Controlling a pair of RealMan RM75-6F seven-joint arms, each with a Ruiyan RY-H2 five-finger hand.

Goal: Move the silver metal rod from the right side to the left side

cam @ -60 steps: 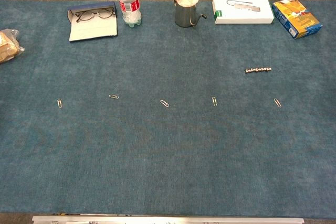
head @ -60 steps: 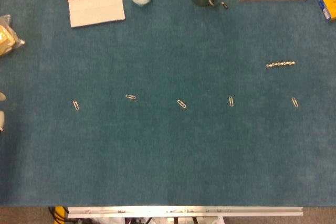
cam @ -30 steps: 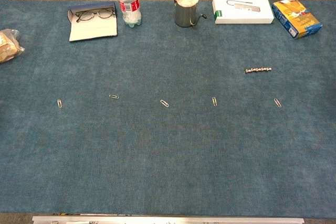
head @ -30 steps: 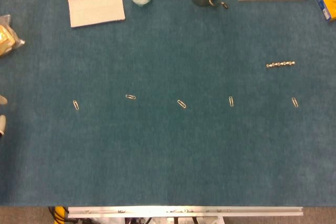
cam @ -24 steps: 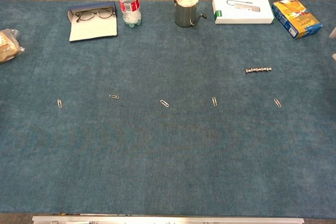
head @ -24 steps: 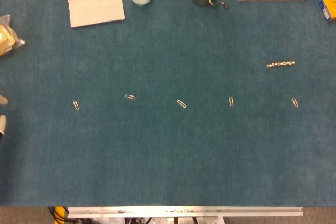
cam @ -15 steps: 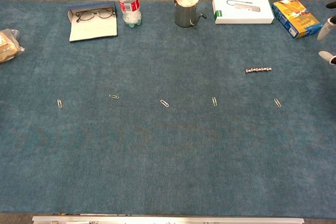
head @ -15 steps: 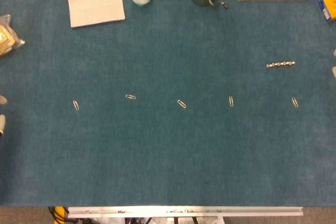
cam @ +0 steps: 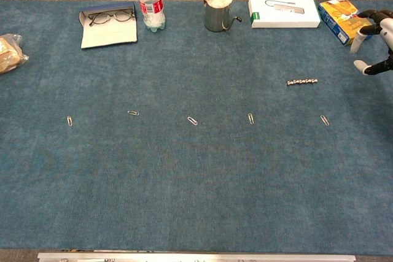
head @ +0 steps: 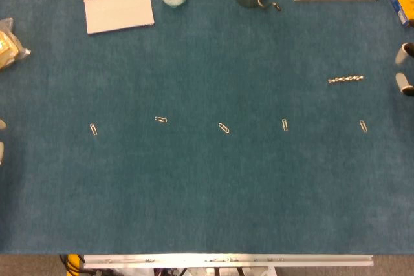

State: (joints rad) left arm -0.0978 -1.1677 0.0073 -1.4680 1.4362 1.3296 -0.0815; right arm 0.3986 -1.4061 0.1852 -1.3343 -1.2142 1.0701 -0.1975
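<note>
Teal carpet: a blue-green felt-like cloth (cam: 196, 182) covers the whole table, everything lying directly on it.
Silver metal rod: the silver metal rod (cam: 302, 81) lies flat on the right half, running roughly left to right, knobbly along its length; nothing touches it. In the head view it shows at (head: 345, 79).
Right hand: the right hand (cam: 374, 42) reaches in at the right edge, near the rod but apart from it, above the cloth; its fingers (cam: 358, 38) are spread apart and it holds nothing. The head view catches only two fingertips (head: 403, 83) at the frame edge.
Left hand: only pale tips of the left hand (head: 1, 139) peek in at the left edge of the head view; I cannot tell whether it is spread or curled.
Paper clips: five paper clips lie in a loose row across the middle, from the far-left one (cam: 69, 121) to the far-right one (cam: 324, 120), which sits nearest the rod, just in front of it.
Back row: an open glasses case (cam: 108, 26) with spectacles on it, a clear bottle (cam: 149, 3) with a red cap, a metal cup (cam: 216, 15) stuffed with white crumpled material, a white box (cam: 284, 11), and a yellow and blue packet (cam: 346, 21) just beside the right hand.
Left edge: a clear-wrapped bag (cam: 10, 51) lies partly out of frame.
</note>
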